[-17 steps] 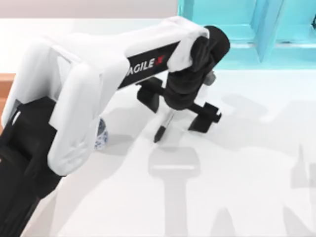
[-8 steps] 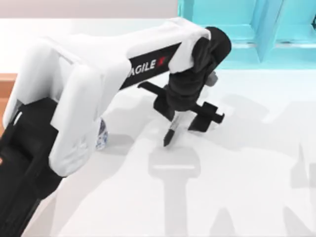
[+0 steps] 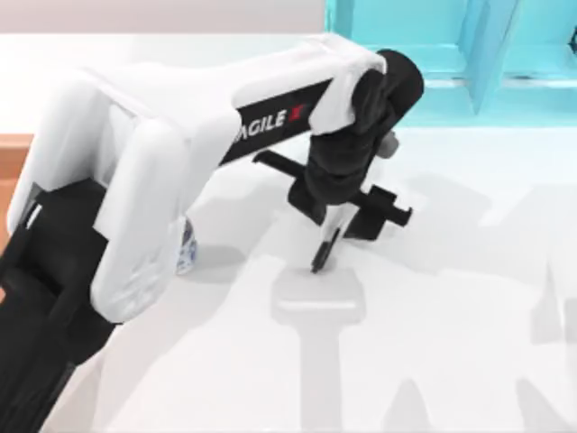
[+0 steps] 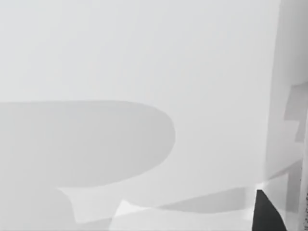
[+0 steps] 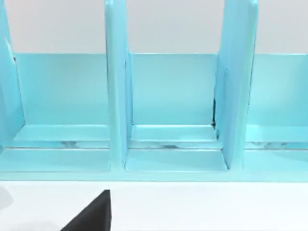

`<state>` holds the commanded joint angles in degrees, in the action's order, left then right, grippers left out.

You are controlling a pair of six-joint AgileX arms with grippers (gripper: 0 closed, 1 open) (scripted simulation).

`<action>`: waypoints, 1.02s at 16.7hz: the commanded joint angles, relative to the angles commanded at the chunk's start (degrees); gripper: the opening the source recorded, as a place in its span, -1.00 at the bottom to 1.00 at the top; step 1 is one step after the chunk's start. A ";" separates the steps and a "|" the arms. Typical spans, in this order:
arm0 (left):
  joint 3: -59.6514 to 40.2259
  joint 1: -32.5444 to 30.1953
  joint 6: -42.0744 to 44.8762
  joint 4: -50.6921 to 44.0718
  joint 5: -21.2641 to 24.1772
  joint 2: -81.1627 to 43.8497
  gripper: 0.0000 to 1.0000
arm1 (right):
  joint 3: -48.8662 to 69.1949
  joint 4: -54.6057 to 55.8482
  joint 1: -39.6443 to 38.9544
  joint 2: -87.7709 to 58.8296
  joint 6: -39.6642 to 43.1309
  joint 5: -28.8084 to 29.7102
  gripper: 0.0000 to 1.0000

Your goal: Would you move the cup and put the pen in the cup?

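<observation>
The cup (image 3: 186, 247) is seen at the table's (image 3: 433, 343) left, mostly hidden under the left arm (image 3: 135, 189). Nearer the centre, the pen (image 3: 325, 246) is clamped, tip down and tilted, by the closed left gripper (image 3: 335, 216) above the table. A turquoise shelf (image 3: 433, 54) is located farther back.

The left gripper (image 3: 347, 212) hangs over the middle of the table (image 3: 433, 361), with the pen (image 3: 325, 248) between its fingers, tip down. The cup (image 3: 185, 245) stands to the left, partly under the arm. A shelf unit (image 3: 451, 54) sits behind, toward the right.
</observation>
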<state>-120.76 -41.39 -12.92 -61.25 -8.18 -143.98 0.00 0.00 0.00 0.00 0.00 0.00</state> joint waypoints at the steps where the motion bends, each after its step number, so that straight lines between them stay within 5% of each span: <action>1: 0.14 -0.10 -0.05 -0.06 -0.03 0.17 -1.00 | 0.00 0.00 0.00 0.00 0.00 0.00 1.00; 11: 14.06 -8.05 -8.38 -7.95 -0.93 20.94 -1.00 | 0.00 0.00 0.00 0.00 0.00 0.00 1.00; 17: 14.72 -8.33 -8.82 -8.39 -0.94 21.86 -1.00 | 0.00 0.00 0.00 0.00 0.00 0.00 1.00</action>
<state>-106.03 -49.72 -21.74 -69.64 -9.12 -122.12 0.00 0.00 0.00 0.00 0.00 0.00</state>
